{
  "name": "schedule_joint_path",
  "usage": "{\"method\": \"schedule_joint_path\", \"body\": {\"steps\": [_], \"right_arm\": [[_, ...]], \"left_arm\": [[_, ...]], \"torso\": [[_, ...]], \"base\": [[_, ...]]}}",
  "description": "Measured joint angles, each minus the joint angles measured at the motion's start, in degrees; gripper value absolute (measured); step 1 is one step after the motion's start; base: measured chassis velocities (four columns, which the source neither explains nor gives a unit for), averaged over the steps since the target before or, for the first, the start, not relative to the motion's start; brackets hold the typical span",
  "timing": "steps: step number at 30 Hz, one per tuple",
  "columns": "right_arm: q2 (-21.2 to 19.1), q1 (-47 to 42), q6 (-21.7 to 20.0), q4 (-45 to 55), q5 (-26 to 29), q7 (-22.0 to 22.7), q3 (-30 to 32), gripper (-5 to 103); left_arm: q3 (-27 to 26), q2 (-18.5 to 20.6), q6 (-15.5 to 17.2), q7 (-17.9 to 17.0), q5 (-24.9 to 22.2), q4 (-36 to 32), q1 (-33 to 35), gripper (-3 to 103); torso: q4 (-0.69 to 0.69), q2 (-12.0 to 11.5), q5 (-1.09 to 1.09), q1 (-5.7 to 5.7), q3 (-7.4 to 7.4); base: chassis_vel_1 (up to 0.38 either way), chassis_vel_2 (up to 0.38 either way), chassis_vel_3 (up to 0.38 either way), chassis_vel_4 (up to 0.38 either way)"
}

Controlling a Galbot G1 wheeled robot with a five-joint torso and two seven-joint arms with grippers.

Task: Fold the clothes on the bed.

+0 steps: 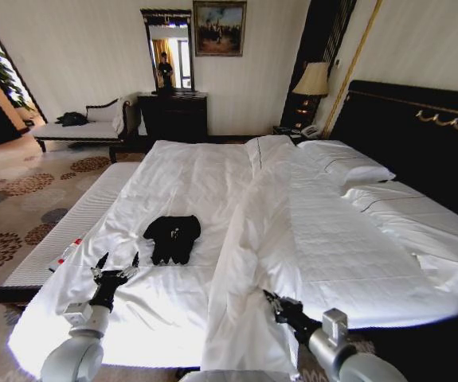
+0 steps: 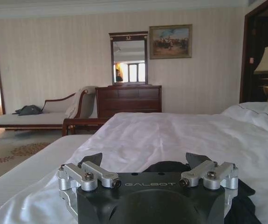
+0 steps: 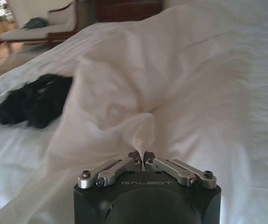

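Your left gripper (image 1: 115,263) hovering released just short of the crumpled black T-shirt (image 1: 172,237), your right gripper (image 1: 270,298) pinching a duvet (image 3: 171,93) fold on the bed (image 1: 197,175).

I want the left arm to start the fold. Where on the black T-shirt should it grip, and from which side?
Probably the near hem edge of the T-shirt, approached from the foot of the bed, where the open left gripper hovers. The shirt lies bunched, its thin near edge facing that gripper, so a low pinch there looks easiest.
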Motion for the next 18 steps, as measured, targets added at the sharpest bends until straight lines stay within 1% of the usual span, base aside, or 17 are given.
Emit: {"method": "schedule_joint_path", "body": {"steps": [4,5,7,9,10,11,12,13,14,15,16,18], "right_arm": [[3.04,-0.16,1.08,-1.05,0.06,0.51,2.54,0],[3.19,-0.46,1.85,-1.57,-0.55,0.56,3.43,0],[3.17,-0.66,2.38,-1.95,-0.80,0.63,4.11,0],[3.12,-1.78,4.51,-3.06,-0.31,0.95,8.26,0],[3.63,-2.60,5.57,-3.19,0.29,0.95,11.12,0],[3.91,-2.86,5.89,-3.21,0.42,0.94,12.05,0],[5.05,-3.50,6.85,-3.25,0.73,0.86,15.10,0],[5.05,-3.50,6.85,-3.25,0.73,0.86,15.10,0],[5.89,-3.64,7.51,-3.31,0.88,0.82,17.12,0],[6.72,-3.55,8.17,-3.57,1.12,0.79,19.38,0],[6.72,-3.55,8.17,-3.57,1.12,0.79,19.38,0],[8.03,-2.68,9.21,-4.78,2.02,0.76,23.91,0]], "left_arm": [[-0.73,0.06,-0.31,0.02,-0.67,0.56,0.16,100],[-1.09,-0.22,-0.41,0.08,-0.72,0.43,0.44,100],[-1.58,-0.59,-0.55,0.09,-0.78,0.17,0.85,100],[-3.31,-1.94,-1.19,0.27,-1.35,-0.62,2.55,100],[-3.76,-2.21,-1.39,0.32,-1.64,-0.68,2.97,100],[-3.83,-2.25,-1.45,0.34,-1.69,-0.69,3.04,100],[-3.90,-2.29,-1.59,0.38,-1.77,-0.64,3.13,100],[-3.90,-2.29,-1.59,0.38,-1.77,-0.64,3.13,100],[-3.88,-2.31,-1.62,0.40,-1.77,-0.59,3.13,100],[-3.71,-2.43,-1.62,0.40,-1.72,-0.59,3.07,100],[-3.71,-2.43,-1.62,0.40,-1.72,-0.59,3.07,100],[-3.32,-2.99,-1.53,0.35,-1.28,-1.18,2.93,100]], "torso": [[0.01,0.00,0.00,0.00,0.00],[-0.02,0.00,-0.01,0.00,0.00],[-0.02,0.00,-0.02,0.00,0.00],[0.04,0.00,0.01,0.00,0.00],[0.04,0.00,0.00,0.00,0.00],[0.04,0.00,0.00,0.00,0.00],[0.00,0.00,0.01,0.00,0.00],[0.00,0.00,0.01,0.00,0.00],[-0.02,0.00,0.00,0.00,0.00],[-0.01,0.00,0.00,0.00,0.00],[-0.01,0.00,0.00,0.00,0.00],[0.01,0.00,-0.02,0.00,0.00]], "base": [[0.000,0.000,0.000,0.000],[0.000,0.000,0.000,0.000],[0.000,0.000,0.000,0.000],[0.000,0.000,0.000,0.000],[0.000,0.000,0.000,0.000],[0.000,0.000,0.000,0.000],[0.000,0.000,0.000,0.000],[0.000,0.000,0.000,0.000],[0.000,0.000,0.000,0.000],[0.000,0.000,0.000,0.000],[0.000,0.000,0.000,0.000],[0.000,0.000,0.000,0.000]]}}
